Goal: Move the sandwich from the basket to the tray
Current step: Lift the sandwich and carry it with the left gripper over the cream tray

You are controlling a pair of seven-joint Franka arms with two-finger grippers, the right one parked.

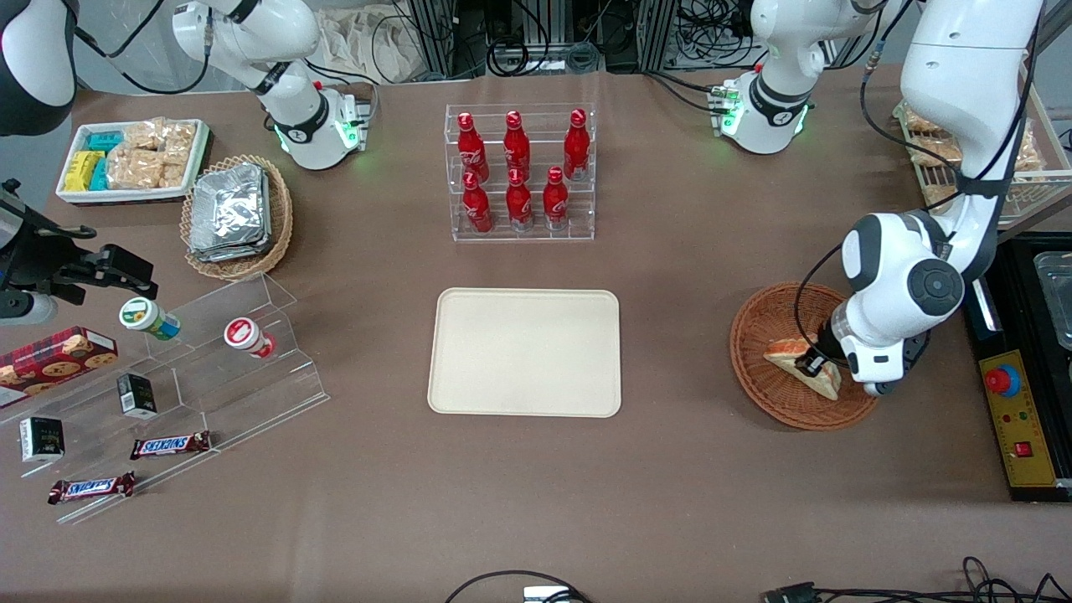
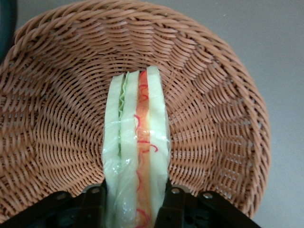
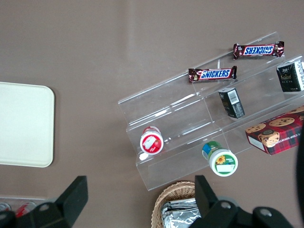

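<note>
Grabbing step: gripper [image 1: 814,363] down in basket [image 1: 758,331], fingers [image 2: 173,202] clamped on sandwich [image 2: 137,147]. Next up, lift clear of rim, carry to tray [image 1: 525,352].

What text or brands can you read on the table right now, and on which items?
"SNICKERS": both chocolate bars on the clear stepped display.
Red bottles: white script, too small.
Cookie box, black cartons, cups: unreadable.
Sandwich, between the gripper fingers in the basket: none.
</note>
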